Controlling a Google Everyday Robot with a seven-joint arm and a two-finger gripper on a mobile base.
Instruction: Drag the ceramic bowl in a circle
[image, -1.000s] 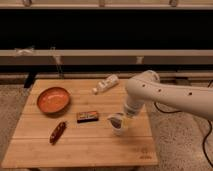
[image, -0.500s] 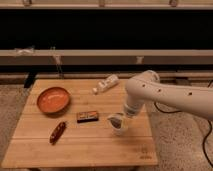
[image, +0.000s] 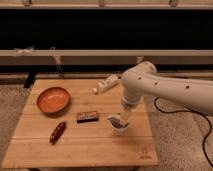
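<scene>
Terracotta-orange, the ceramic bowl (image: 53, 100) sits near the left edge of the worktop (image: 90, 145), well apart from the gripper (image: 119, 121), which hangs over a small white cup (image: 119, 130); we cannot tell how its jaws stand. We should rise clear, cross left and hook the bowl's rim low, so it slides without tipping. The arm (image: 165, 90) reaches in from the right, wrist pointing down.

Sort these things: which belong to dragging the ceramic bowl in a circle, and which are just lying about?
Job: ceramic bowl, far left; gripper, right of centre, at the small white cup.
Lying about: small white cup; dark packet; reddish-brown item; white bottle on its side.
</scene>
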